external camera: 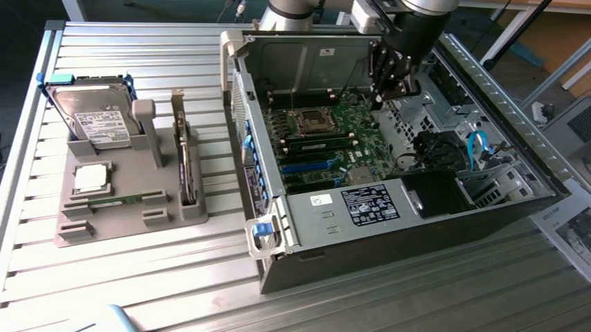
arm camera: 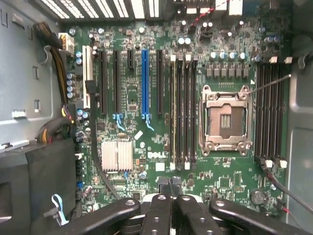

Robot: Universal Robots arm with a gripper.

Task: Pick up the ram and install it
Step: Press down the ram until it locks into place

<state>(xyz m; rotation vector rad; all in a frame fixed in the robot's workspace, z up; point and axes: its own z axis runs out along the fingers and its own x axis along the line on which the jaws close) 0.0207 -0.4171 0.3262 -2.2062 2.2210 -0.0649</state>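
Note:
The ram (external camera: 115, 201) is a thin green stick lying flat in the rear ram slot of the grey parts holder (external camera: 166, 216), at the exterior view's left. My gripper (external camera: 385, 99) hangs inside the open computer case (external camera: 388, 228), above the motherboard (external camera: 333, 138) and far from the ram. In the wrist view its black fingers (arm camera: 161, 208) are pressed together with nothing between them, and the gripper (arm camera: 171, 192) looks straight down on the board. The long black memory slots (arm camera: 186, 112) lie beside the empty processor socket (arm camera: 226, 120).
The holder also carries a hard drive (external camera: 93, 117), a square silver processor (external camera: 91, 178) and an upright expansion card (external camera: 187, 162). The case walls, a drive cage (external camera: 480, 183) with blue cables and a grey power supply box (external camera: 439, 194) surround the board. Slatted metal table (external camera: 138, 277) all around.

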